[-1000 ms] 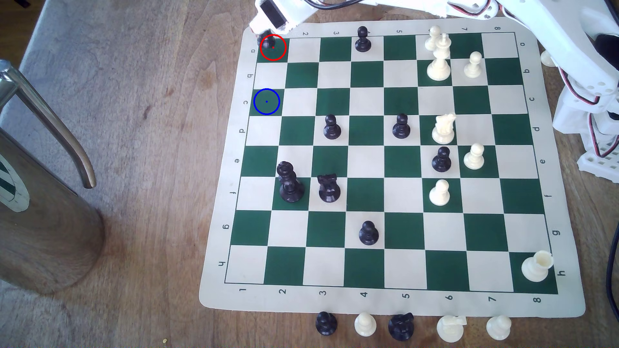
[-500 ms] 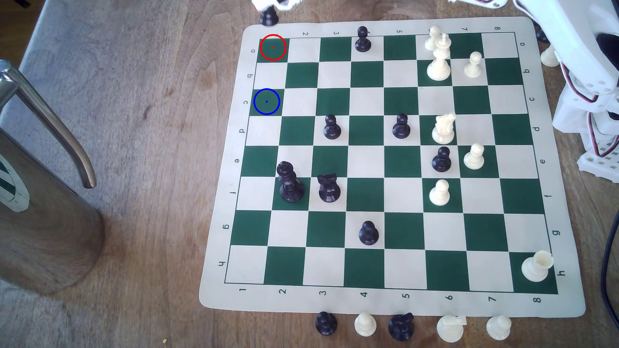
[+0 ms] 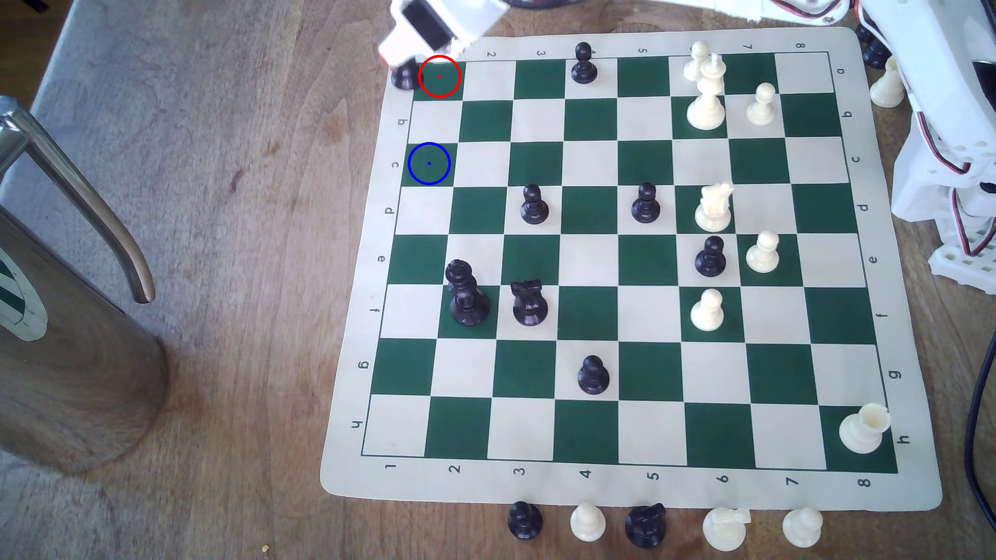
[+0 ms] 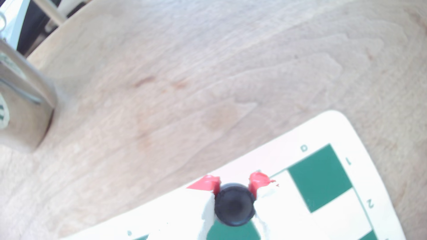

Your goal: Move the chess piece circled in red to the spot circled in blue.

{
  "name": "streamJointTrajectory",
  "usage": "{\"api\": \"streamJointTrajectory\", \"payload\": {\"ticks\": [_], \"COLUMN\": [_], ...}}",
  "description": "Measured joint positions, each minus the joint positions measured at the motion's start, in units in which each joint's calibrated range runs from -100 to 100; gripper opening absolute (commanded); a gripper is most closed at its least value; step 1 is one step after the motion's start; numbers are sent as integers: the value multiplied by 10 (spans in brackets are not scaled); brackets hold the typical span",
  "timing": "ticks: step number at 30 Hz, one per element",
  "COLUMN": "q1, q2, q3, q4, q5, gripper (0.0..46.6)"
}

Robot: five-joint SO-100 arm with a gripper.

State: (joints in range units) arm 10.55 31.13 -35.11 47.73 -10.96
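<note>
My gripper (image 4: pixel 234 184) is closed on the black pawn (image 4: pixel 234 205), red-tipped fingers (image 4: pixel 208 182) pressed against both sides of it. In the exterior view the pawn (image 3: pixel 401 78) hangs over the chess mat's (image 3: pixel 345 431) cream border, just left of the red-ringed square (image 3: pixel 439 76). The blue-ringed square (image 3: pixel 429 163) sits unoccupied, two rows nearer the camera.

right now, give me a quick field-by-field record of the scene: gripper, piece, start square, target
gripper: shut on the pawn, red-tipped fingers either side of it
pawn: held, over the board's margin just to the exterior view's left of the red-ringed square
red-ringed square: vacant
blue-ringed square: vacant, pawn not yet there
chessboard: on the wooden table
</note>
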Motion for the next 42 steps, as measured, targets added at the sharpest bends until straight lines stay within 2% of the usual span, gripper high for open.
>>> {"api": "streamJointTrajectory", "payload": {"ticks": [11,16,26,42], "q1": [-31,-32,-32,-32], "q2": [20,47,82,91], "q3": [0,0,0,0], "q4": [-8,-8,-2,-2], "q5": [0,0,16,17], "gripper": [15,16,18,21]}}
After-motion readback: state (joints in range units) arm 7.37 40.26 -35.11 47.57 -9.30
